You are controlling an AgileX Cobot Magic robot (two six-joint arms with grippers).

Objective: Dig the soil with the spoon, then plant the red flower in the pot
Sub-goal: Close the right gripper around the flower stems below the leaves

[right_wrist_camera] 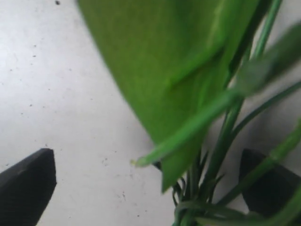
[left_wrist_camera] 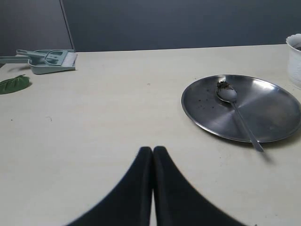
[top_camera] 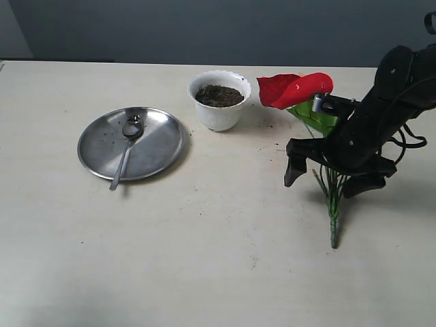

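My right pincer (top_camera: 330,176) (right_wrist_camera: 146,162) is spread as wide as it goes and holds nothing. It hangs low over the flower (top_camera: 294,88) (right_wrist_camera: 178,70), one finger on each side of the green stems. In the wrist view the stems run nearer to one finger; whether they touch it I cannot tell.

The flower lies flat on the table (top_camera: 204,272). Seen from the exterior camera, its red bloom points to eleven o'clock from my pincer and the foot of the stem to six. A broad green leaf sits just under the bloom.

At ten o'clock from my pincer, just beside the bloom, the pot (top_camera: 219,112) stands upright, with soil (top_camera: 219,95) filling it to near the rim. A few crumbs dot the table around it.

Farther off at nine o'clock lies the plate (top_camera: 160,136). The spoon (top_camera: 127,146) rests on it, bowl at twelve, handle running to about seven and poking out over the rim. A little earth clings to the bowl.

My left pincer (left_wrist_camera: 153,157) is pressed fully shut, empty, well above bare table. Its wrist camera shows the plate (left_wrist_camera: 277,108), the spoon (left_wrist_camera: 237,110) and an edge of the pot (left_wrist_camera: 295,63). Well apart from these lie a pale green dustpan (left_wrist_camera: 49,61) and a loose leaf (left_wrist_camera: 14,84).
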